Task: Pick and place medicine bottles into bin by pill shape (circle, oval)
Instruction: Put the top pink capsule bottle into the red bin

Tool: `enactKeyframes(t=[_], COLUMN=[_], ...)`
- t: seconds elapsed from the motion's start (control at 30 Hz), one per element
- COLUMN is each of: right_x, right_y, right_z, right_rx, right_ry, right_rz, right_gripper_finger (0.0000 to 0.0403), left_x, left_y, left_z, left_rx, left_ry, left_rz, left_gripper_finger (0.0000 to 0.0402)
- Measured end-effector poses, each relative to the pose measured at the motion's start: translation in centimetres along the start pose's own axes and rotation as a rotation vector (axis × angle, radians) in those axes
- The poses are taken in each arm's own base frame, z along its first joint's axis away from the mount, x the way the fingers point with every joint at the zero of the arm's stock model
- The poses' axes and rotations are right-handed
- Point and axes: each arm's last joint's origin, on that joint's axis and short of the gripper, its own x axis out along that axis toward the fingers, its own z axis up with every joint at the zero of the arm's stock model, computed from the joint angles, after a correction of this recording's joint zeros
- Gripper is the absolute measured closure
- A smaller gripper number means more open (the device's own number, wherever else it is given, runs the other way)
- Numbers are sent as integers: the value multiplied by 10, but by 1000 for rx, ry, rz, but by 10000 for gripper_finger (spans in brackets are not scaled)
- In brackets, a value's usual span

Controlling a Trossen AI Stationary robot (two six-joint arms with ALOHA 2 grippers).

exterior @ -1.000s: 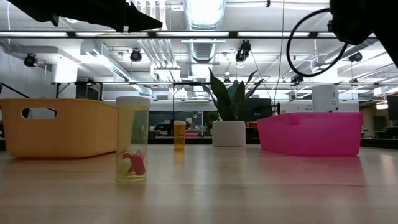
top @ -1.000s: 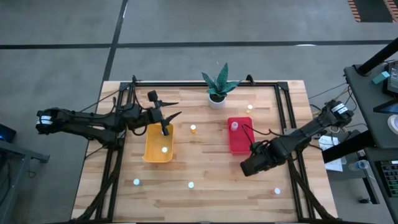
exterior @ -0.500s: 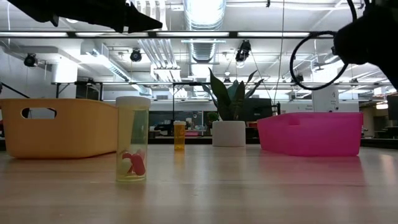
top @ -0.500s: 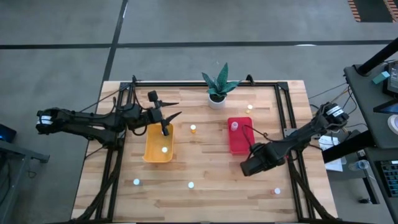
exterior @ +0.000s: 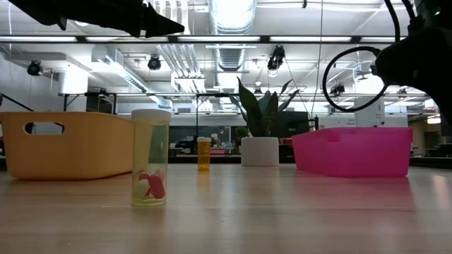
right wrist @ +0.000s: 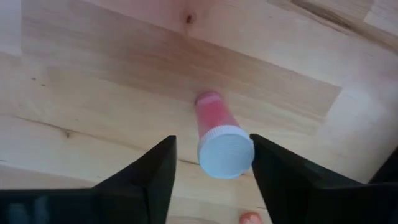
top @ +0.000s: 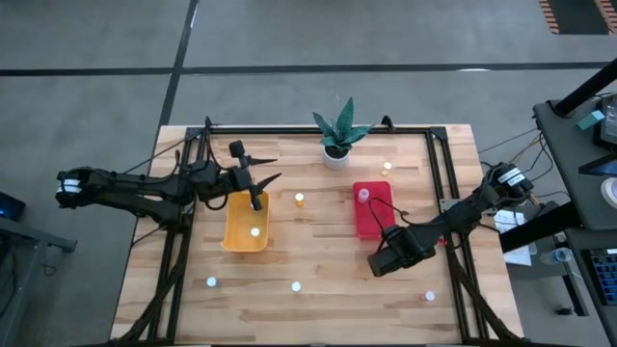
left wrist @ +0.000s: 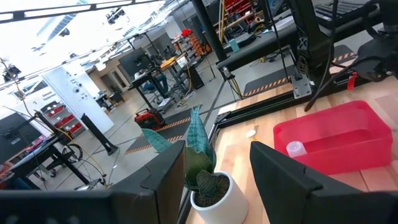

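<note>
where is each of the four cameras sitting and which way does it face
High view: overhead, straight down on the table; both arms show.
Low view: table height, level past a yellow-tinted bottle; arms overhead.
Left wrist view: above the yellow bin, toward plant pot and red bin; the left gripper is open.
Right wrist view: straight down on a red-tinted bottle between the open right gripper fingers.
Shared: red bin, in high, low and left wrist views.

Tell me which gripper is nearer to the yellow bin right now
The left. The left gripper hangs over the yellow bin's far edge, fingers open. The right gripper is across the table, past the red bin, open above a standing bottle.
</note>
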Motion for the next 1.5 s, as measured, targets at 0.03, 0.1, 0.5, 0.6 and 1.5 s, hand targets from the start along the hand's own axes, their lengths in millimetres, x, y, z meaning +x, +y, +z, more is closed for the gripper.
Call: enactKeyframes(t=[0.03,0.1,0.5,0.6,1.5], right_x=[0,0,-12,-27,-96], right_y=[0,0,1,1,-49], right_z=[0,0,-1,-2,85], right_rx=[1,0,-140,-204,-176], right_ry=[-3,-6,9,-13,-759], right_rz=[1,2,102,234,216], right_gripper_finger=[231,254,291,289,296], left_x=[0,0,0,0,0], left_y=[0,0,0,0,0], left_z=[0,0,0,0,0], left_rx=[0,0,0,0,-1], left_ry=[0,0,0,0,-1], left_rz=[0,0,0,-1,-1], left_gripper_finger=[237,237,237,237,237])
